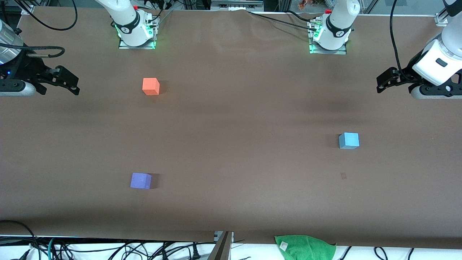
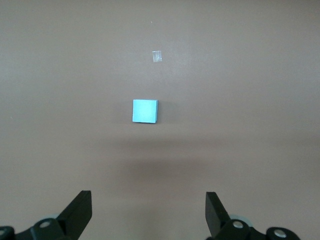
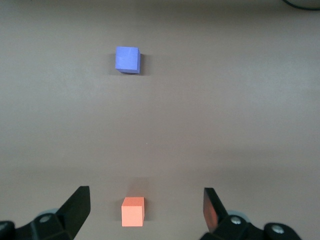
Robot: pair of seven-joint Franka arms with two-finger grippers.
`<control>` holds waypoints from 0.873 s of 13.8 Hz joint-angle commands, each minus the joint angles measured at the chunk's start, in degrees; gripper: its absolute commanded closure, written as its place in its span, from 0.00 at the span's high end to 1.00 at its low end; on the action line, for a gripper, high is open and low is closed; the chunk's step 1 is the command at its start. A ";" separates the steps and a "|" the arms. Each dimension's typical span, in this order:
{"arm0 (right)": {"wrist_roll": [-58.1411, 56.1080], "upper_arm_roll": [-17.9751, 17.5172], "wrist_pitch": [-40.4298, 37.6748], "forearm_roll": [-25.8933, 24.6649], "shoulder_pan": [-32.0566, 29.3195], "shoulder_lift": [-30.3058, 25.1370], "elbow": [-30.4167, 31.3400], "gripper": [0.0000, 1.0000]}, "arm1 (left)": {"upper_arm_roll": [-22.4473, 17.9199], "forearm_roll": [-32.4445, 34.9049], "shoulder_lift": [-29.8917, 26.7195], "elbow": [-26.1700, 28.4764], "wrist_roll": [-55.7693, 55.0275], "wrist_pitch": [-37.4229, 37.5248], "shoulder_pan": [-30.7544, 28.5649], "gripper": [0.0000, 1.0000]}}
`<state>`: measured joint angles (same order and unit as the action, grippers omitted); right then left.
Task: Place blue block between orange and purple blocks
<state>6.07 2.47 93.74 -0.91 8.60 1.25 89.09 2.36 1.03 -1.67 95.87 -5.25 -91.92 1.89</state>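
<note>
Your blue block [image 1: 349, 140] sits flat on the brown table [image 1: 231, 119] toward the left arm's end, untouched. It is a cube with no long axis; in the front view its edges run nearly square to the table's edges, with only a slight turn.

The orange block [image 1: 151, 86] and purple block [image 1: 140, 180] lie well apart toward the right arm's end, the orange one nearer the robots' bases, the purple one nearer the front camera, with bare table between them.

Your left gripper [image 2: 149, 212] hangs above the table at its own end, fingers spread wide and empty, the blue block on the table ahead of it in its wrist view. Your right gripper [image 3: 147, 210] hovers at the other end, likewise released and holding nothing, the orange block showing between its fingers.

A small pale scrap [image 2: 157, 56] lies near the blue block. A green cloth [image 1: 305, 247] rests at the table's front edge.
</note>
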 commanded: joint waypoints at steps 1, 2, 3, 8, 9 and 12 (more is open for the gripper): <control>-0.71 -0.09 -0.75 -0.15 -0.07 -0.28 -0.50 1.00 | -0.52 -0.68 -0.26 0.10 0.77 0.52 0.31 1.00; -0.71 -0.09 -0.75 -0.15 -0.07 -0.28 -0.50 1.00 | -0.52 -0.68 -0.09 0.10 0.51 0.43 0.31 1.00; -0.80 -0.09 -0.75 -0.15 -0.07 -0.28 -0.50 1.00 | -0.43 -0.68 0.09 -0.07 0.16 0.52 0.39 1.00; -0.80 -0.09 -0.75 -0.15 -0.07 -0.28 -0.50 1.00 | -0.43 -1.47 2.37 -2.01 0.33 0.61 1.01 1.00; -0.80 -0.09 -0.84 -0.15 -0.07 -0.28 -0.50 1.00 | -0.43 -1.47 2.29 -1.92 0.33 0.78 0.92 1.00; -0.80 -0.09 -0.75 -0.15 -0.07 -0.28 -0.50 1.00 | -0.52 -1.47 3.17 -2.53 0.50 2.54 0.48 1.00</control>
<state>6.07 2.47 93.74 -0.91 8.60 1.25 89.09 2.31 1.01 0.27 95.58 -5.25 -91.14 2.26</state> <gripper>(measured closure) 0.000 0.000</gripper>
